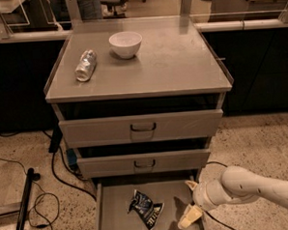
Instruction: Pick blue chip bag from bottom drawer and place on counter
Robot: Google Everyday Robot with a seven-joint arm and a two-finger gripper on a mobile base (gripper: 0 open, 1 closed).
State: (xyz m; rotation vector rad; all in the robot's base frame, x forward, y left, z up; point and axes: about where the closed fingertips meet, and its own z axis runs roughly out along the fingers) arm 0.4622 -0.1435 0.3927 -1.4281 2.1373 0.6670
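The blue chip bag (146, 208) lies crumpled on the grey floor of the pulled-out bottom drawer (113, 220), near its middle. My gripper (189, 201) hangs at the drawer's right side, just right of the bag and apart from it. It is open and empty, with one cream fingertip (187, 218) low over the drawer floor and the other up near the drawer front above. The counter (180, 66) is the flat grey top of the cabinet, far above the gripper.
A white bowl (125, 43) and a crushed silver can (86, 65) are on the counter's left half. The two upper drawers (142, 128) are nearly shut, overhanging the bottom drawer's back. Cables and a black stand (25, 205) lie on the floor at left.
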